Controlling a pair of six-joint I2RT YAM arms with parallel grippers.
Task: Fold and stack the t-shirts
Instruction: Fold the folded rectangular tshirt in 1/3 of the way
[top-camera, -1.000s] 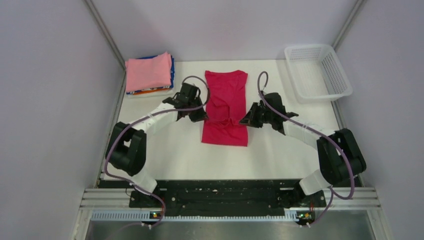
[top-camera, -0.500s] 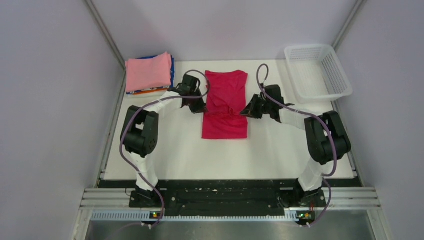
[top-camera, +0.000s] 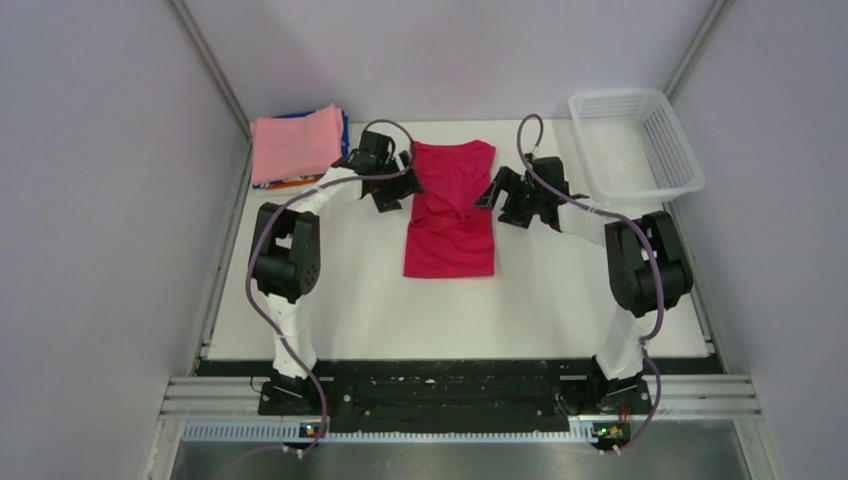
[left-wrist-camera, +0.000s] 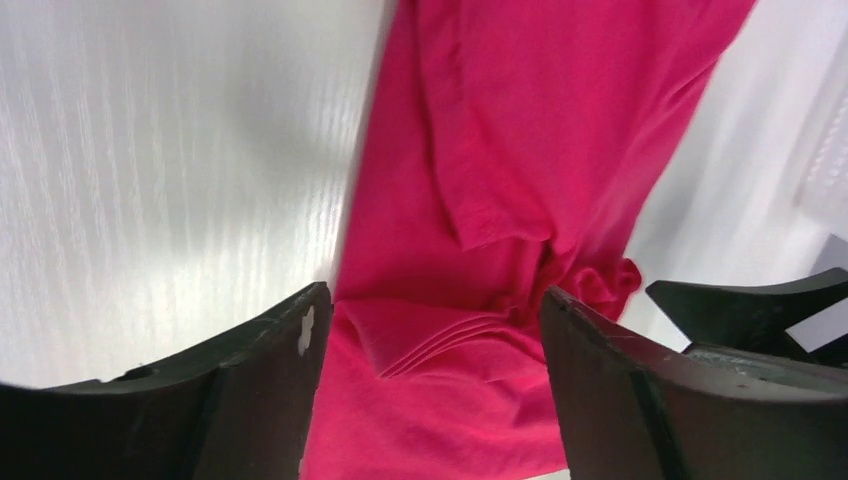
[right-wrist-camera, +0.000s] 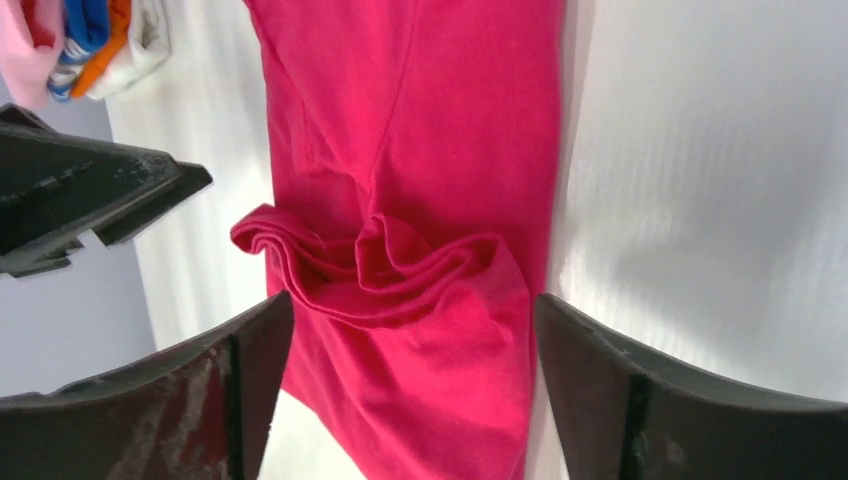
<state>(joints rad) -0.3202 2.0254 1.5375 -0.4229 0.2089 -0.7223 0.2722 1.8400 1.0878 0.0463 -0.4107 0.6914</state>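
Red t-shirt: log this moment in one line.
red t-shirt: lengthwise strip, bunched at middle | left hand: open, at left edge | right hand: open, at right edge | pink-topped stack: far left

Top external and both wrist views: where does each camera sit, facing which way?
Top external: above and behind, looking down at the table; left arm and right arm show.
Left wrist: on the left arm, looking down past the open left gripper at the red t-shirt.
Right wrist: same on the right arm, right gripper open.
All three share the red t-shirt's bunched middle.
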